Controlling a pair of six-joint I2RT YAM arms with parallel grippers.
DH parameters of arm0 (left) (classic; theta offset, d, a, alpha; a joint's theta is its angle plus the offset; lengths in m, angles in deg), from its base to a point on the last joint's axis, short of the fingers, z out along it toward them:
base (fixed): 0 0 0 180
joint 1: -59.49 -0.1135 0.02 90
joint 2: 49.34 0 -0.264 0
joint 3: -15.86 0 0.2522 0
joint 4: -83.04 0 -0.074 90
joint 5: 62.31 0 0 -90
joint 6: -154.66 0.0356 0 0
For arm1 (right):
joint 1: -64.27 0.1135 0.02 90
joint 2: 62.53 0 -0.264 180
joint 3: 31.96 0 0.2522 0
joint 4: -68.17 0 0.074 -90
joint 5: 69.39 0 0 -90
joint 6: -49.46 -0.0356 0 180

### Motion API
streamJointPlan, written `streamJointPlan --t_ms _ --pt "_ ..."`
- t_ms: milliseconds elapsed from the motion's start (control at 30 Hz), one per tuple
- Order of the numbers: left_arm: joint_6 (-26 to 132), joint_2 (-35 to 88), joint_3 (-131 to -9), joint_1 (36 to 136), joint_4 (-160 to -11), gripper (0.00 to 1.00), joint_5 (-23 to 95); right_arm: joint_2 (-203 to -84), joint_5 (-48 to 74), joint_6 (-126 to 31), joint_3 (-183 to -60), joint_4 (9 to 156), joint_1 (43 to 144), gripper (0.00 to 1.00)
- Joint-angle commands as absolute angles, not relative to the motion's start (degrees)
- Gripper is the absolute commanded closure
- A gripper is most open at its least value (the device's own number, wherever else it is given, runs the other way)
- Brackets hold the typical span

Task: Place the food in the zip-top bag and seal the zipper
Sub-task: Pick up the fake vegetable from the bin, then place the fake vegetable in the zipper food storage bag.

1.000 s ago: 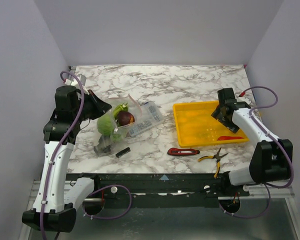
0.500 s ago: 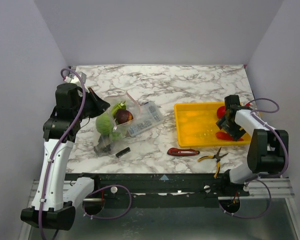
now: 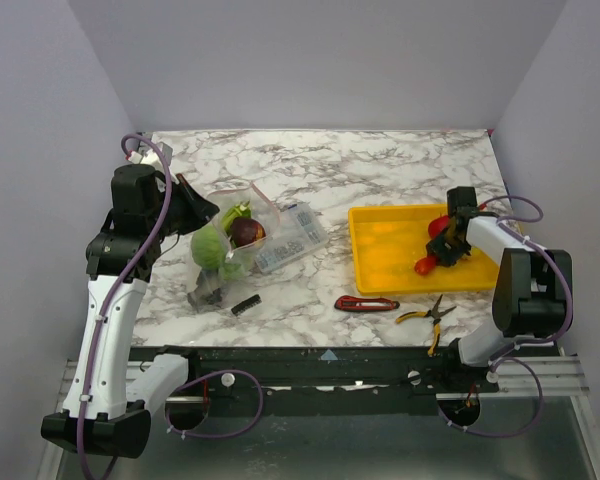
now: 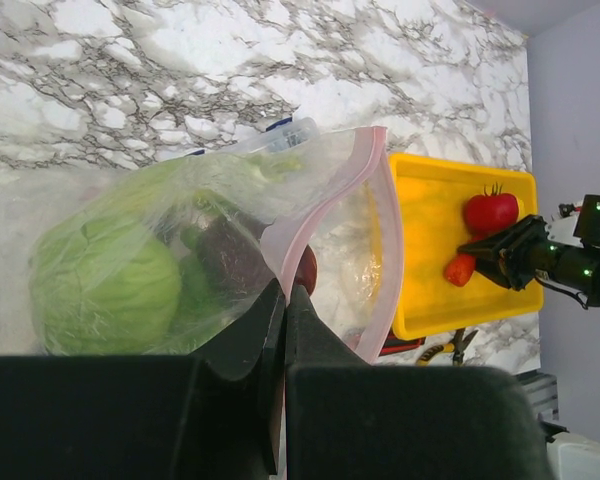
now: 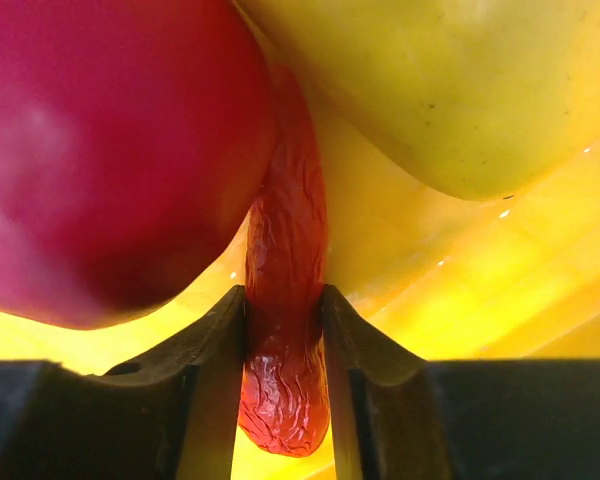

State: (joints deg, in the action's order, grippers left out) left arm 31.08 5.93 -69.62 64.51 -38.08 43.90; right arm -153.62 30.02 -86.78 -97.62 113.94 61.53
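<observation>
Red chili (image 5: 285, 230) sits nearest in the right wrist view. The right gripper (image 5: 285, 325) pinches it across its narrow middle, with its fingers (image 5: 215, 370) pressed to either side of the wrinkled skin. Just behind and touching it are the red tomato (image 5: 100, 150) on one side and the yellow fruit (image 5: 450, 80) on the other, all over the yellow tray (image 5: 510, 290). Whether the chili is clear of the tray floor I cannot tell. I judge it light and slightly rubbery, textured enough not to slip. Held at the middle it may swing, so a slow carry seems wise.

From above, the red-handled knife (image 3: 365, 303) and yellow-handled pliers (image 3: 425, 315) lie near the arms' bases, just in front of the tray. Farther back, a clear compartment box (image 3: 295, 235) lies against the zip-top bag (image 4: 180, 190). The left gripper (image 4: 285, 300) is clamped tight on the bag's mouth, right at the zipper (image 4: 392, 240), and holds the opening up towards the tray. The green cabbage (image 4: 105, 285) and the dark eggplant (image 4: 230, 260) are already inside. The bag looks thin and floppy, so the firmer strip is probably the best place to hold it.
</observation>
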Motion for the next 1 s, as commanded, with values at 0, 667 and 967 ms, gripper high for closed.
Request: streamJointPlan --t_ms 0,667,967 --pt "31.99 5.65 -72.17 64.68 -39.26 1.00 42.53 -152.34 26.50 -86.09 -99.64 115.02 62.14 0.68" --pt "29.60 -0.02 -68.05 62.65 -38.71 1.00 44.02 -130.10 7.48 -82.69 -102.27 77.38 88.31 1.00" --pt "28.55 0.85 -67.75 61.82 -38.34 1.00 46.05 -144.21 23.02 -77.21 -113.90 57.20 115.02 1.00"
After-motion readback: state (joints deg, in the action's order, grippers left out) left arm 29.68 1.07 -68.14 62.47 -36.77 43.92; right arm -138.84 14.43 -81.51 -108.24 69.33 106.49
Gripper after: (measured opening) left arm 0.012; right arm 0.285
